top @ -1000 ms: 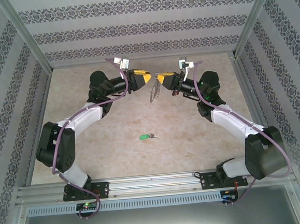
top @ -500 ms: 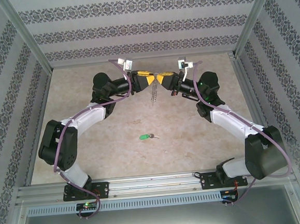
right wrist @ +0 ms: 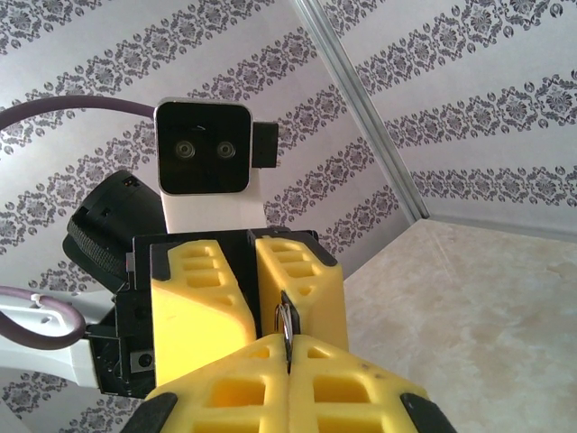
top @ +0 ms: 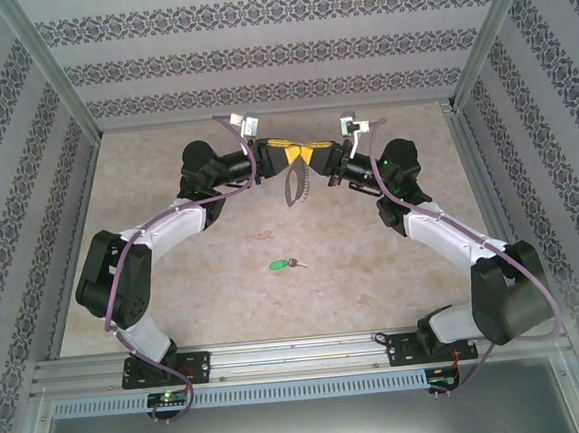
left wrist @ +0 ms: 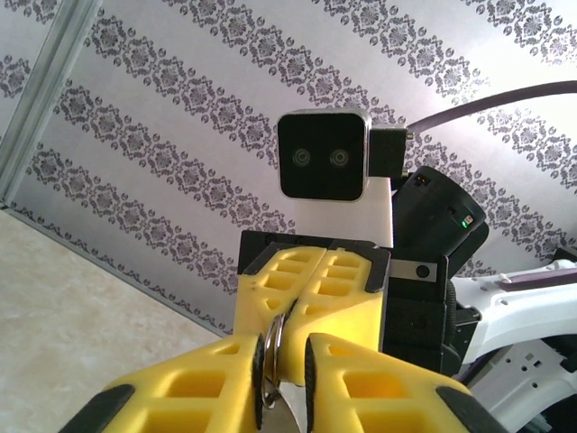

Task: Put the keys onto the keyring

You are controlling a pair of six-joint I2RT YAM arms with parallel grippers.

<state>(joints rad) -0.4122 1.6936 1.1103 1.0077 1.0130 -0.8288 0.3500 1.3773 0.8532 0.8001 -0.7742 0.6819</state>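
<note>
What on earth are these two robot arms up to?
The two arms meet above the far side of the beige table, a thin grey metal oval keyring hanging between their yellow hands. The right hand pinches it; whether the left hand grips it is unclear. The small green-headed silver key lies on the table, untouched.

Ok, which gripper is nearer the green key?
Left, narrowly. The left gripper and right gripper meet at the keyring, well beyond the green key, which lies slightly to the left's side.

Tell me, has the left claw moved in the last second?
Yes. Against the still green key, the left claw has slid right, closing the gap to the right claw, which holds the keyring.
</note>
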